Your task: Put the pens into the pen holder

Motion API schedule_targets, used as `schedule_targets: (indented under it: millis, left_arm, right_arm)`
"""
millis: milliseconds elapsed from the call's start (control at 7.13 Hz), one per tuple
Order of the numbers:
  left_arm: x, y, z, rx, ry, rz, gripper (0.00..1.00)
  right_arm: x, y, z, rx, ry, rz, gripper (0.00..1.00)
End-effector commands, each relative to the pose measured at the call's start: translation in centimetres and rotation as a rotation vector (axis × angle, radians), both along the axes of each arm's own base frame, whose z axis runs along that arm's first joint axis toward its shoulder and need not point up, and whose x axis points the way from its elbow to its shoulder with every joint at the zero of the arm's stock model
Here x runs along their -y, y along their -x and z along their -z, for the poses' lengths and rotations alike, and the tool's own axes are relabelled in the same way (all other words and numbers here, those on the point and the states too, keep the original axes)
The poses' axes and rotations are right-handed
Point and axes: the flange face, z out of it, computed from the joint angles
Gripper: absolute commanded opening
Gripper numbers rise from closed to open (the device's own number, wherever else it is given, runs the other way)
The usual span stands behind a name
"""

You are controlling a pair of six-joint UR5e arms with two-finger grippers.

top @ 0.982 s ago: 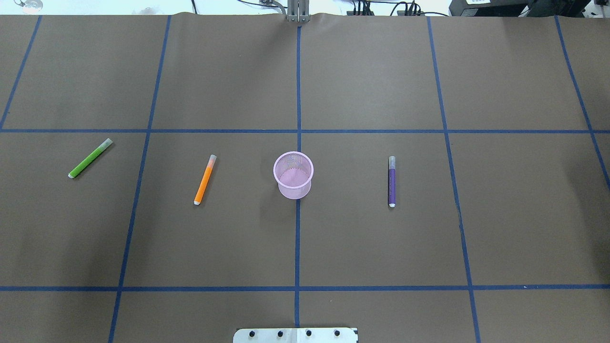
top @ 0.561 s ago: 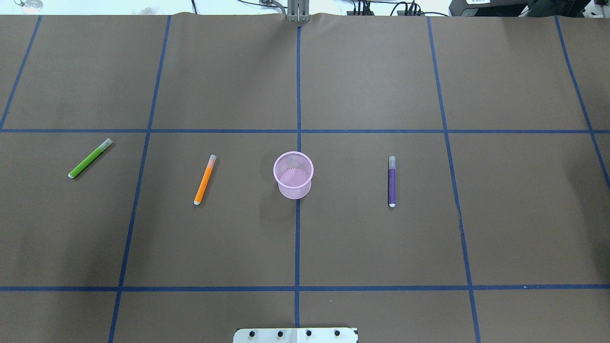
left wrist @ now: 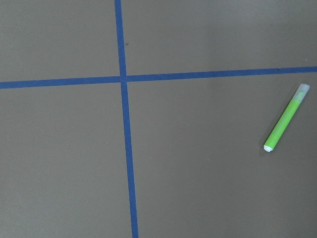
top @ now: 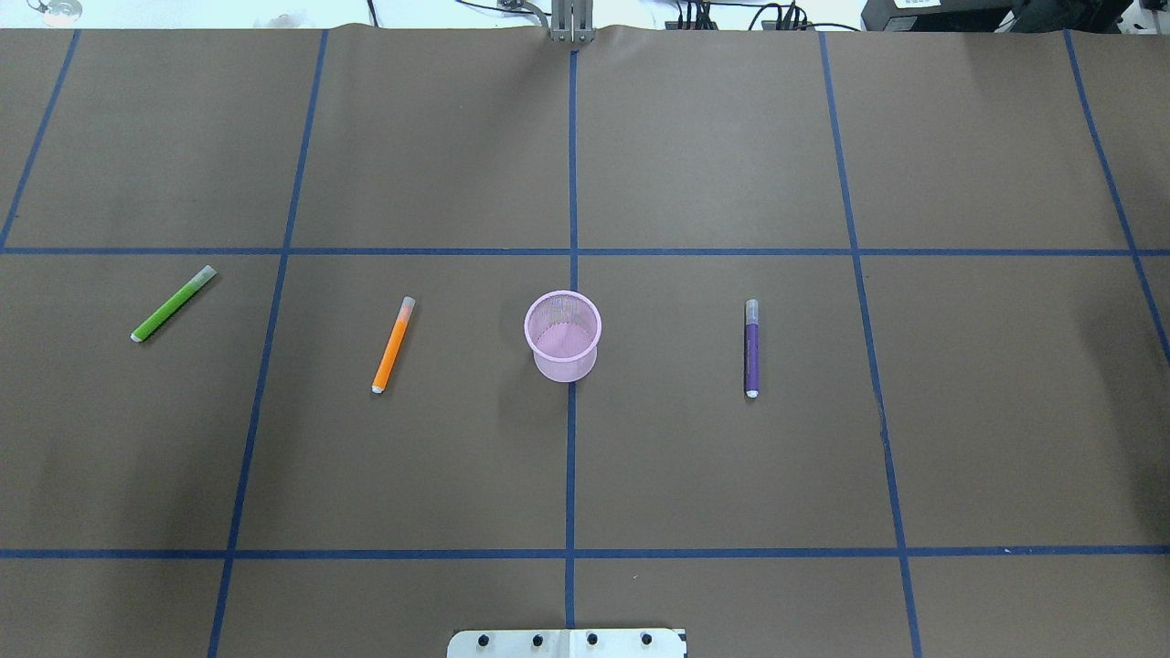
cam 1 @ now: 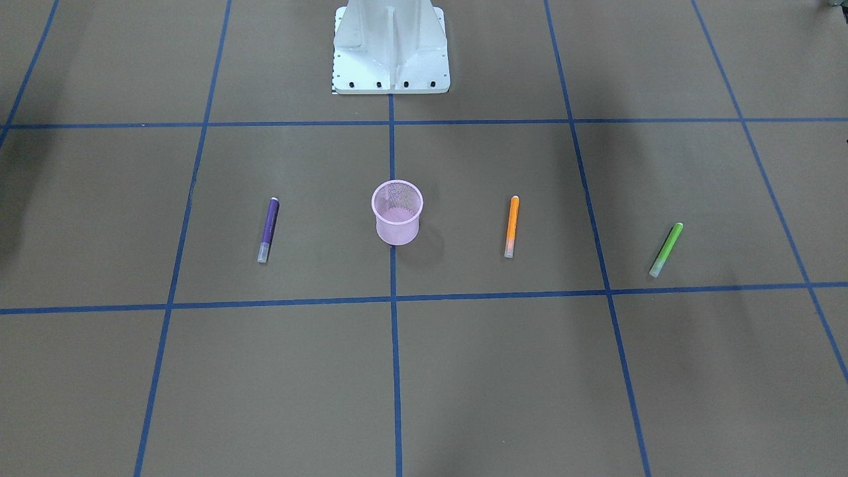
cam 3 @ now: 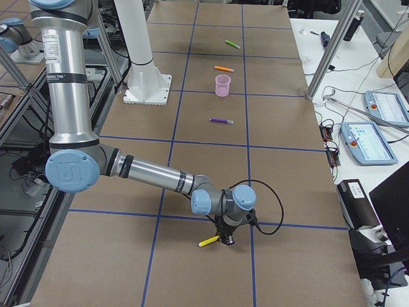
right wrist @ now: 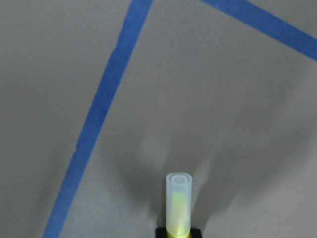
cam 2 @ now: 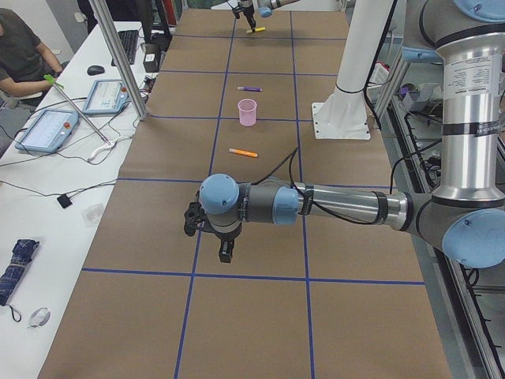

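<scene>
Risk: we may drop yellow pen (right wrist: pixel 178 206) mid-swing b/c right gripper (cam 3: pixel 225 239) seems clenched near its end. Left gripper (cam 2: pixel 226 253) jaws: can't tell.

No lettering can be read on the pens (top: pixel 751 347), pen holder (top: pixel 563 334) or table (top: pixel 731 457).

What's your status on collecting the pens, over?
Right tool shut on yellow pen, far from pen holder. Left tool state unclear, green pen nearby. Orange pen, purple pen lie either side of holder. No obstacle seen.
</scene>
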Motion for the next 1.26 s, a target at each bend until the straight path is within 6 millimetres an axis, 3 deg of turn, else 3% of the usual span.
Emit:
schedule_targets:
  millis: [0, 281, 421, 561, 701, 982, 1122]
  left_arm:
    - [0.1, 0.0, 0.9, -0.001, -0.018, 0.002, 1.00]
    - [0.2, -0.2, 1.6, -0.027, -0.064, -0.002, 1.00]
    - [0.4, -0.5, 2.0, -0.030, -0.090, -0.009, 1.00]
    - [1.0, -3.3, 2.9, -0.036, -0.150, -0.066, 1.00]
    - [1.5, -5.7, 3.8, -0.044, -0.182, -0.094, 1.00]
    - [1.6, -11.5, 5.6, -0.071, -0.219, -0.112, 1.00]
    - [2.4, -13.2, 6.9, -0.082, -0.228, -0.122, 1.00]
  right_arm:
    - [2.1, 1.1, 7.5, 0.090, -0.035, -0.109, 0.00]
    - [3.9, 2.7, 19.3, 0.144, -0.095, -0.266, 0.00]
    - [3.8, 5.3, 24.9, 0.177, -0.094, -0.327, 0.00]
    - [3.3, 9.1, 31.2, 0.179, -0.107, -0.422, 0.00]
    - [1.8, 13.6, 35.8, 0.156, -0.150, -0.511, 0.00]
    - [0.1, 23.6, 47.6, 0.287, -0.094, -0.747, 0.00]
    - [-2.1, 29.3, 52.9, 0.362, -0.097, -0.852, 0.00]
